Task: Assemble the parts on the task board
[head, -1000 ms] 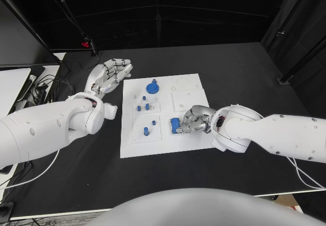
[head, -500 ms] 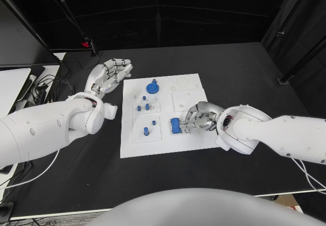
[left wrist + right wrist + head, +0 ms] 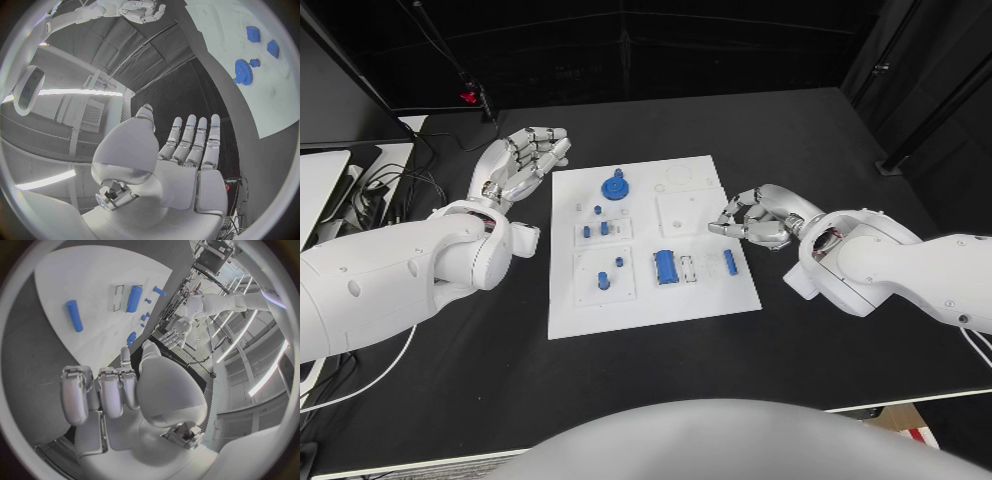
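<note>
Task board between two empty hands

Task board [image 3: 646, 300] lies flat on the black table [image 3: 848, 340], between the hands. The head view shows all of it: a blue gear [image 3: 616, 186] at the far end, nearer the left hand [image 3: 519, 165], and a blue block [image 3: 668, 267] with a thin blue bar [image 3: 730, 262] well apart from it, nearer the right hand [image 3: 759, 218]. The right wrist view shows the bar [image 3: 74, 315] lying free on the plate, apart from the curled fingers [image 3: 100, 392]. The left wrist view shows the fingers [image 3: 190, 137] straight and apart, holding nothing, off the board's edge. The right hand is curled in at the board's edge, empty.
</note>
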Robot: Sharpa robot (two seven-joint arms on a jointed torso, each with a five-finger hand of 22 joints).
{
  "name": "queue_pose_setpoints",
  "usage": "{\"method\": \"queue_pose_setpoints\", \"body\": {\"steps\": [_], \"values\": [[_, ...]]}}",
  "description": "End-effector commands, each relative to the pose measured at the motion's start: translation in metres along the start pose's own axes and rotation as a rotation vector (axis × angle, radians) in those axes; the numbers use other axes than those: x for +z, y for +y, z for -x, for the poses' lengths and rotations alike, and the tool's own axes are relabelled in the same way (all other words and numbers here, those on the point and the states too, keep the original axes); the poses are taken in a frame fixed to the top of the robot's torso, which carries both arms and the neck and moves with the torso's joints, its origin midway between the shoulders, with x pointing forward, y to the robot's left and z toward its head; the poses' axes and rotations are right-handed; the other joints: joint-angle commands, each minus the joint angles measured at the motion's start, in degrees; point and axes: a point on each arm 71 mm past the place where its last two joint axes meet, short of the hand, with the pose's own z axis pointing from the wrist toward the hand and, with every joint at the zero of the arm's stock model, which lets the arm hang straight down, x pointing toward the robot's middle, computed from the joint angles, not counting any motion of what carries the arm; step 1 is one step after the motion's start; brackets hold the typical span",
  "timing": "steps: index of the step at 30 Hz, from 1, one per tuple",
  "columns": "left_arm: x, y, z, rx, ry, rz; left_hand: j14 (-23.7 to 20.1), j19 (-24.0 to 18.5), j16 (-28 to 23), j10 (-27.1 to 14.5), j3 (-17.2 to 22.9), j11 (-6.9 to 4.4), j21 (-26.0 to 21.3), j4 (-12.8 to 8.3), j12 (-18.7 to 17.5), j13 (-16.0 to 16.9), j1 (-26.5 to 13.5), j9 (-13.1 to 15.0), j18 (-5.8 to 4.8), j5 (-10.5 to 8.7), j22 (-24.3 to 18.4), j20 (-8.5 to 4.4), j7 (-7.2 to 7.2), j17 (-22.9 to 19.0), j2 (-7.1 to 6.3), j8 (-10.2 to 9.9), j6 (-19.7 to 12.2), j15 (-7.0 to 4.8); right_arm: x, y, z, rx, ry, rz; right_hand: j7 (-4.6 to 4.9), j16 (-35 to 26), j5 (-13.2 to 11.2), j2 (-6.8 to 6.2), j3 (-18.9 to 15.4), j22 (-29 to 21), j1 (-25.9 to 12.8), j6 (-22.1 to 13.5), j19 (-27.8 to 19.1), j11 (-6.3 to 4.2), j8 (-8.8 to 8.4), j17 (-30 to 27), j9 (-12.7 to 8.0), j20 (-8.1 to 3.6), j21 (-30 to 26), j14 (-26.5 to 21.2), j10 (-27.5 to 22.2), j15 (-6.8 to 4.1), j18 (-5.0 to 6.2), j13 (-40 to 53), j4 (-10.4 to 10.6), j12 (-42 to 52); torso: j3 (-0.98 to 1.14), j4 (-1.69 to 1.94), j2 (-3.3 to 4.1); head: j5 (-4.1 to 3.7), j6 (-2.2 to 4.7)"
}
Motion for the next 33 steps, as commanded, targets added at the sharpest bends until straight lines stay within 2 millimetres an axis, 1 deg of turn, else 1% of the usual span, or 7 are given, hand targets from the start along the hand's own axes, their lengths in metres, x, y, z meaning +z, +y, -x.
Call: {"method": "queue_pose_setpoints", "body": {"steps": [1,6,10,14,19,23,33], "values": [[0.000,-0.004,0.000,-0.005,0.004,-0.040,-0.5,0.0,0.1,-0.2,-0.3,-0.04,0.2,0.0,0.4,-0.1,-0.1,-0.1,-0.94,0.29,-0.1,0.01,7.73,0.0,0.60,0.2,-0.4,-0.03,-0.003,-0.005,0.003,-0.167,-0.001,-0.040,0.15,0.1,-0.4,-0.19,-0.8,15.0,-1.1,-1.0,5.8,0.63,-0.56,15.1,-0.4,0.67,-0.1,6.1,5.9,0.71,-0.78,15.1,0.1,0.2,0.07,-0.11,0.03,-0.56,0.00],[0.000,-0.003,0.001,-0.005,0.003,-0.039,-0.5,0.0,0.1,-0.3,-0.3,-0.03,0.2,0.0,0.4,-0.1,-0.1,-0.1,-0.94,0.29,-0.1,0.01,7.73,-0.1,0.59,0.2,-0.4,-0.03,-0.007,-0.016,0.008,-0.356,-0.012,-0.131,0.12,0.1,-0.5,-0.31,-1.4,15.0,-2.2,-0.3,5.9,0.72,0.39,15.1,-0.6,0.99,0.1,6.1,5.9,0.87,-0.82,15.1,0.1,0.2,0.05,-0.13,0.05,-1.80,0.00],[-0.001,-0.003,0.001,-0.005,0.003,-0.038,-0.5,0.0,0.1,-0.3,-0.3,-0.03,0.2,0.0,0.4,-0.1,-0.1,-0.1,-0.94,0.29,-0.1,0.01,7.73,-0.1,0.59,0.2,-0.4,-0.02,-0.008,-0.020,0.006,-0.467,-0.005,-0.170,-0.21,0.1,-0.4,-0.43,-1.8,15.1,-2.7,0.7,6.0,0.49,1.71,15.1,-0.4,1.04,0.2,6.1,5.9,0.75,-0.85,15.1,0.1,0.2,0.07,-0.07,-0.02,-2.16,0.00],[-0.001,-0.002,0.001,-0.006,0.004,-0.037,-0.5,0.0,0.1,-0.3,-0.4,-0.03,0.2,0.0,0.4,-0.1,-0.1,-0.1,-0.94,0.29,-0.1,0.01,7.73,-0.1,0.60,0.2,-0.4,-0.02,-0.008,-0.019,0.003,-0.523,0.006,-0.193,-0.44,0.1,-0.5,-0.19,-2.0,15.1,-3.3,1.2,5.9,0.29,2.42,15.1,-0.4,0.98,0.1,6.1,5.9,0.63,-0.83,15.1,0.2,0.2,0.08,0.05,-0.03,-2.42,0.00],[-0.002,-0.002,0.001,-0.006,0.003,-0.036,-0.5,0.0,0.1,-0.3,-0.4,-0.03,0.2,0.0,0.4,-0.1,-0.1,-0.1,-0.94,0.29,-0.1,0.01,7.73,-0.1,0.60,0.2,-0.4,-0.02,-0.006,-0.017,0.000,-0.552,0.010,-0.195,-0.62,0.1,-0.6,-0.12,-2.4,15.1,-4.3,1.4,6.0,0.12,2.88,15.1,-0.5,0.88,0.2,6.1,5.9,0.50,-0.86,15.1,0.2,0.2,0.08,0.10,0.01,-2.31,0.00],[-0.002,-0.002,0.002,-0.005,0.002,-0.034,-0.5,0.0,0.2,-0.3,-0.4,-0.03,0.2,0.0,0.4,-0.1,-0.1,-0.1,-0.94,0.29,-0.1,0.01,7.74,-0.1,0.64,0.2,-0.4,-0.02,-0.003,-0.015,-0.003,-0.559,0.018,-0.187,-0.71,0.1,-2.6,0.04,-3.6,15.1,-7.5,1.3,6.0,0.00,3.25,15.1,-0.8,0.73,0.2,6.1,5.9,0.36,-0.86,15.1,0.3,0.2,0.03,0.08,0.03,-1.80,0.00],[-0.002,-0.002,0.001,-0.005,0.002,-0.034,-0.5,0.0,0.2,-0.3,-0.4,-0.03,0.2,0.0,0.4,-0.1,-0.1,-0.1,-0.94,0.29,-0.1,0.01,7.74,-0.1,0.64,0.2,-0.4,-0.02,0.002,-0.011,-0.012,-0.575,0.053,-0.184,-0.71,0.1,-2.6,0.03,-3.6,15.1,-7.7,1.2,6.0,-0.01,3.26,15.1,-0.9,0.72,0.2,6.1,5.9,0.35,-0.86,15.1,0.2,0.2,0.08,0.14,0.07,-1.75,0.00]]}}
